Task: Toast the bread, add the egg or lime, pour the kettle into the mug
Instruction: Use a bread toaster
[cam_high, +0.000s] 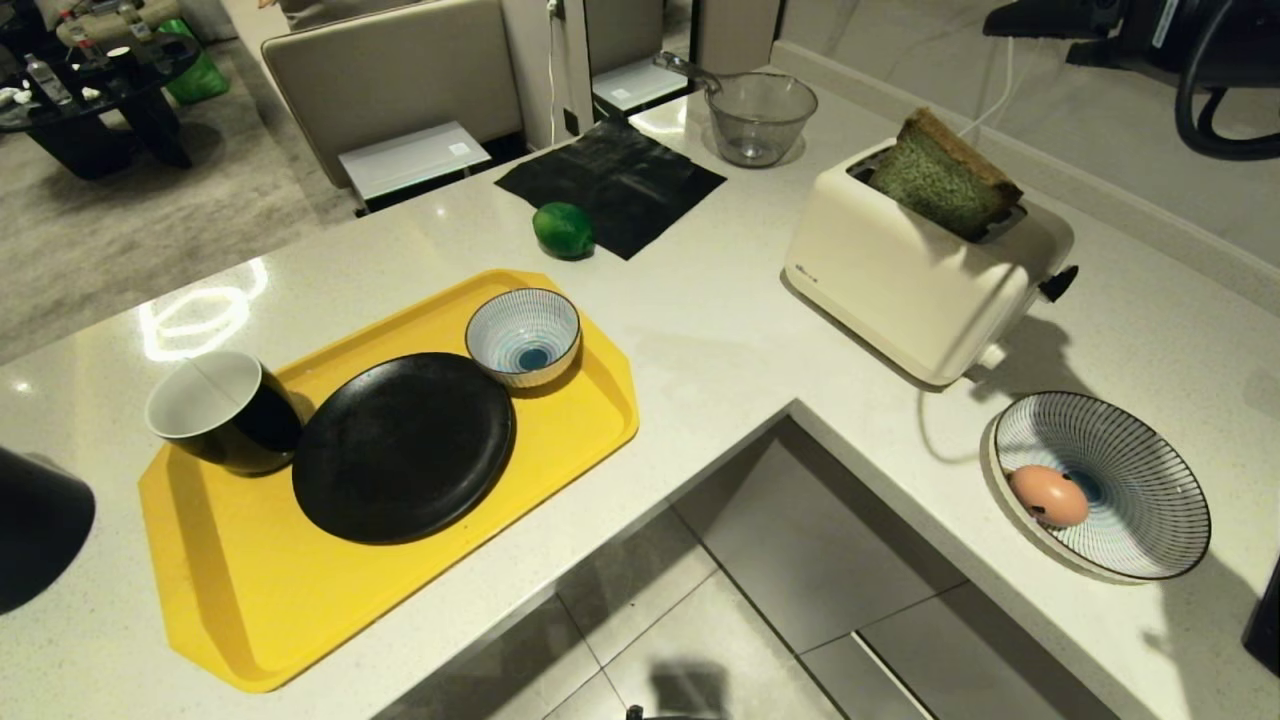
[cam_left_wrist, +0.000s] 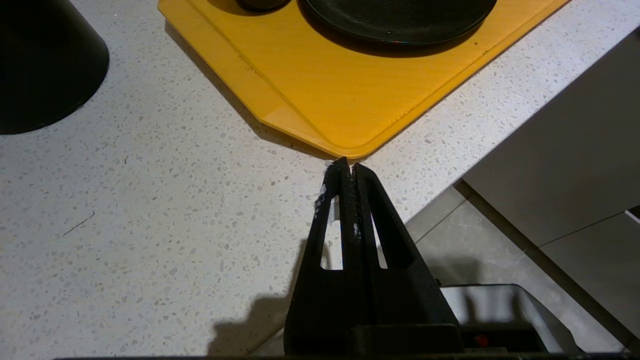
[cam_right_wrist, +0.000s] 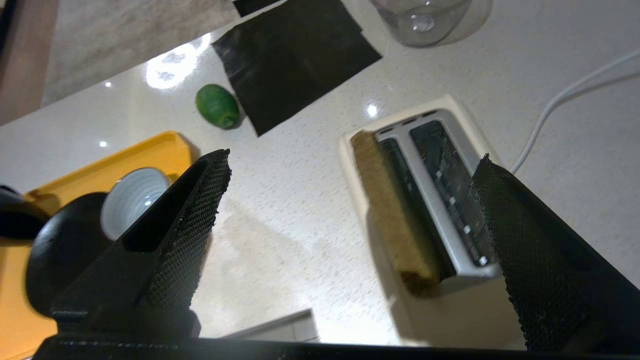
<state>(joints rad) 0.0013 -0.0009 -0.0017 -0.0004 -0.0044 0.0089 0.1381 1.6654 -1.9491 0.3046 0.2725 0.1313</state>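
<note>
The bread (cam_high: 940, 180), green-faced with a brown crust, stands tilted in a slot of the cream toaster (cam_high: 905, 285) and sticks well out of it. My right gripper (cam_right_wrist: 353, 159) hovers open above the toaster, holding nothing; the bread's crust (cam_right_wrist: 395, 220) lies below it. The lime (cam_high: 563, 229) rests by a black cloth. The egg (cam_high: 1047, 495) lies in a wide striped bowl (cam_high: 1150, 480). The black mug (cam_high: 222, 410) stands on the yellow tray (cam_high: 560, 430). The kettle (cam_high: 40, 525) shows at the left edge. My left gripper (cam_left_wrist: 347, 166) is shut and empty by the tray's corner (cam_left_wrist: 350, 145).
A black plate (cam_high: 403, 445) and a small striped bowl (cam_high: 523, 335) share the tray. A glass bowl (cam_high: 760, 115) stands behind the black cloth (cam_high: 610, 185). The toaster's white cord (cam_right_wrist: 565, 120) trails away. The counter is L-shaped with floor (cam_high: 760, 600) in its inner corner.
</note>
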